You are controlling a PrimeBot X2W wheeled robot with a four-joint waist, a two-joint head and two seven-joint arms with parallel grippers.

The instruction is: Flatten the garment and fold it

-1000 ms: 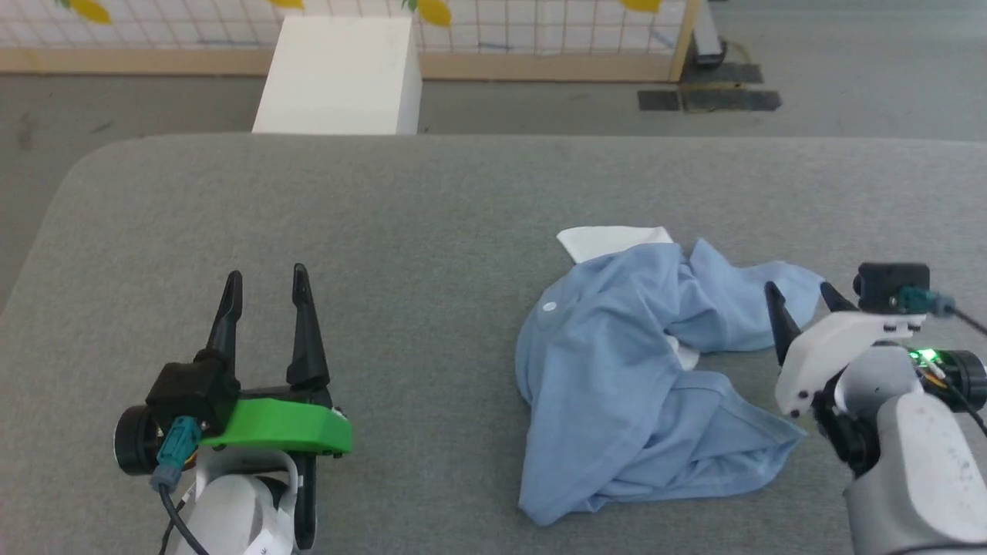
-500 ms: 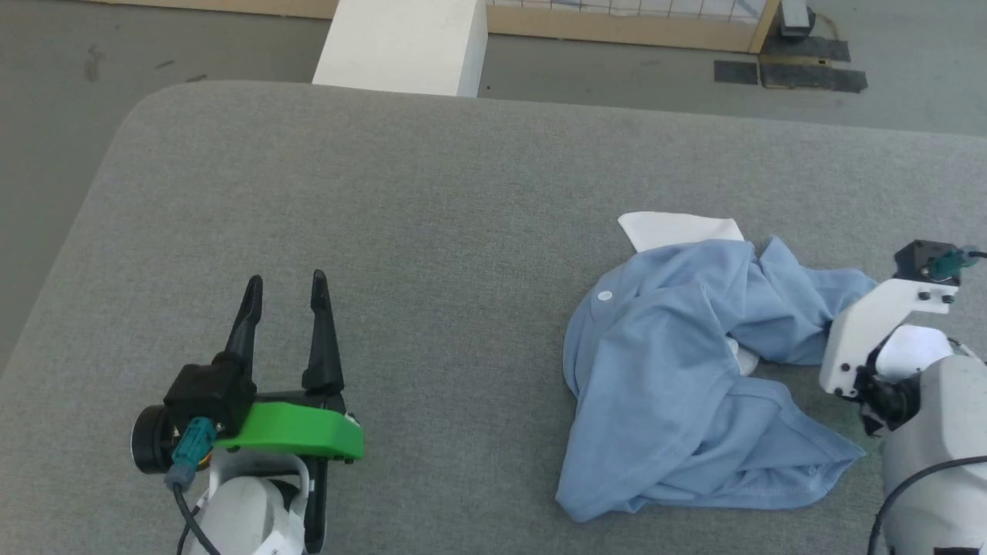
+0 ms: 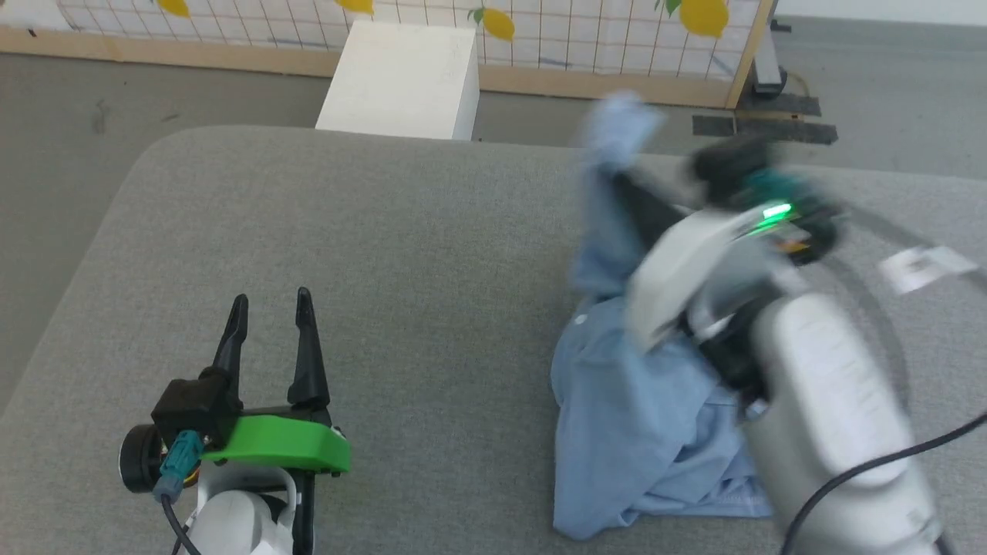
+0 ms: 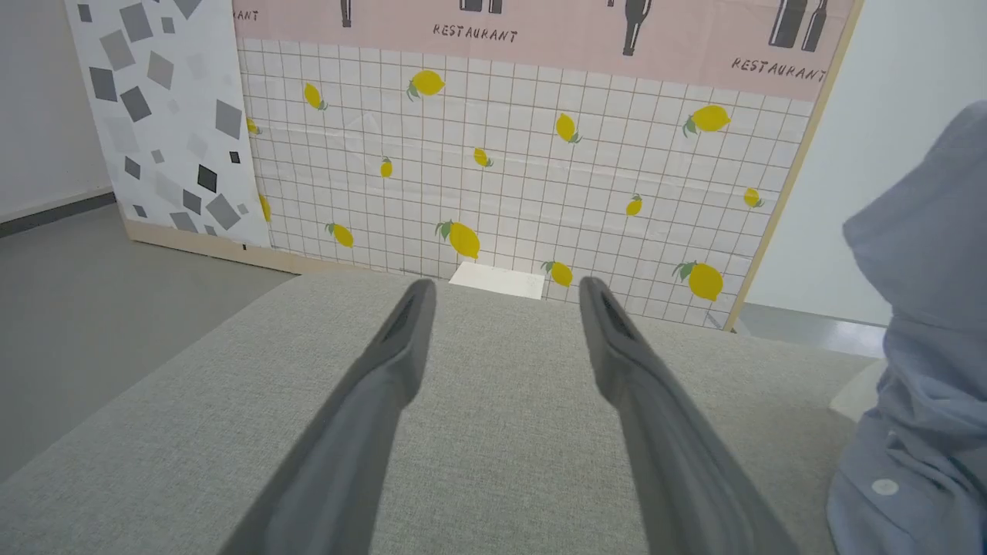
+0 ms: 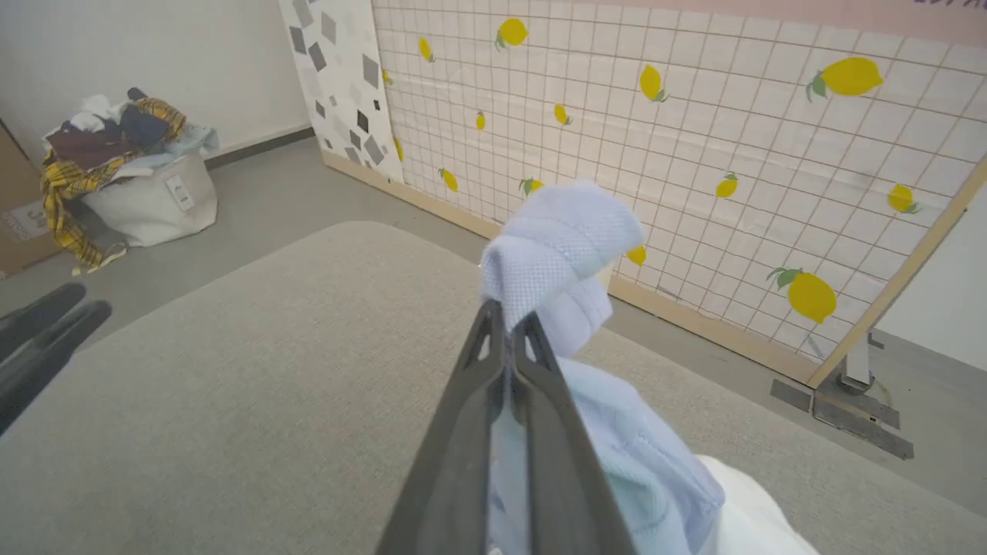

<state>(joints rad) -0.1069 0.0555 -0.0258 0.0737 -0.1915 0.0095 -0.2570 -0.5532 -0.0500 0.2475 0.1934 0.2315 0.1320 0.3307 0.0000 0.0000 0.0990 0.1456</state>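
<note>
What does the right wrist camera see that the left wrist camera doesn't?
Right wrist view: the right gripper pinched shut on a bunched bit of the garment, held up above the table, and a bag of laundry on the floor.
Left wrist view: a pink RESTAURANT sign, a white box beyond the table, and a small white dot on the cloth.
Both: the garment, the open left gripper, the lemon wall and the grey table.

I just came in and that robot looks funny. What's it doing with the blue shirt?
The robot's right claw is shut on a bit of the light blue T-shirt, holding it up above the grey table. The rest lies crumpled there. Its left claw is open, away from the shirt. Nothing is folded yet.
</note>
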